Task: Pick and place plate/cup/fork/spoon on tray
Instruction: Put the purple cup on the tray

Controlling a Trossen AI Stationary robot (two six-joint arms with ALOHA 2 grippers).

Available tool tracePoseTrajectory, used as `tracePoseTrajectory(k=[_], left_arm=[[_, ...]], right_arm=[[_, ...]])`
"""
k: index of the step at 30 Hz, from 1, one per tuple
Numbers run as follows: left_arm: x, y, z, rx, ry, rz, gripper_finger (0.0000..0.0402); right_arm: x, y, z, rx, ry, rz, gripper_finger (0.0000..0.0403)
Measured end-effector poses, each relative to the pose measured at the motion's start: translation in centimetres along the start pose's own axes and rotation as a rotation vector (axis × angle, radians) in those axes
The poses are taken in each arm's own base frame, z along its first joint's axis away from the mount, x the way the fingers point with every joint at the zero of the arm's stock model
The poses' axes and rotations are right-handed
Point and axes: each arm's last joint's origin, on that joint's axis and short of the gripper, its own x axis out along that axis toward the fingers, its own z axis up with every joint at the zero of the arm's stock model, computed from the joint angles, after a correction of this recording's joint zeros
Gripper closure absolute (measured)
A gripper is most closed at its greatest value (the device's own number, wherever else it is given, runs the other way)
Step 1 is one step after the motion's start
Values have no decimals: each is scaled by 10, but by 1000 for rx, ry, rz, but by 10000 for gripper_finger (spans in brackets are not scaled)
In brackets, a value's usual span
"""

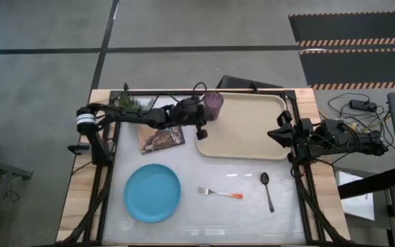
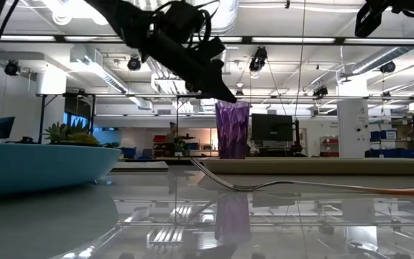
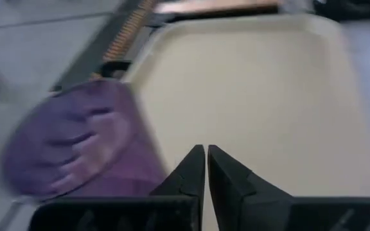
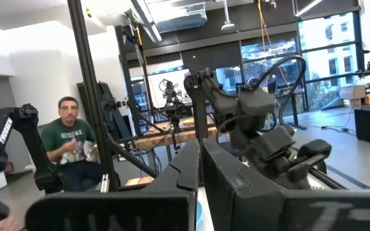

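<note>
The purple ribbed cup [image 1: 214, 103] stands upright in the far left corner of the beige tray [image 1: 252, 130]; it also shows in the low view [image 2: 232, 129]. My left gripper [image 1: 204, 122] is shut and empty, close beside the cup's near side, over the tray's left rim; in its wrist view [image 3: 206, 151] the cup [image 3: 76, 144] is next to the fingers. The light-blue plate [image 1: 153, 193], the orange-tipped fork [image 1: 219, 193] and the dark spoon [image 1: 267, 189] lie flat on the table near the tray. My right gripper [image 1: 277, 134] is shut and empty at the tray's right edge. My left gripper's shut fingers are right beside the cup's upper rim [image 2: 230, 103]. I cannot tell whether they touch it.
A small picture book [image 1: 160, 136] lies left of the tray under my left arm. A green potted plant [image 1: 130, 103] stands at the far left. A seated person [image 4: 69, 144] shows beyond the table in the right wrist view. The tray's middle [image 3: 268, 96] is bare.
</note>
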Motion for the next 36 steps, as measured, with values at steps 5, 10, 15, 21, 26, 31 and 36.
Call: tracePoseTrajectory(k=[5,10,15,21,26,31,36], left_arm=[[7,12,-11,-30,-7,75,401],[11,20,-18,-69,-3,101,401],[22,26,-26,-77,9,126,401],[32,29,-37,-100,11,143,402],[38,36,-39,-111,-20,191,402],[43,43,-43,-122,-48,216,402],[44,46,-45,-129,-46,224,402]], right_arm=[[0,0,0,-1,-1,0,394],[0,0,0,-2,-1,0,394],[0,0,0,-2,-1,0,394],[0,0,0,-4,3,-1,394],[0,0,-1,-9,6,-1,394],[0,0,-1,-10,6,-2,394],[0,0,-1,-10,6,-2,394]])
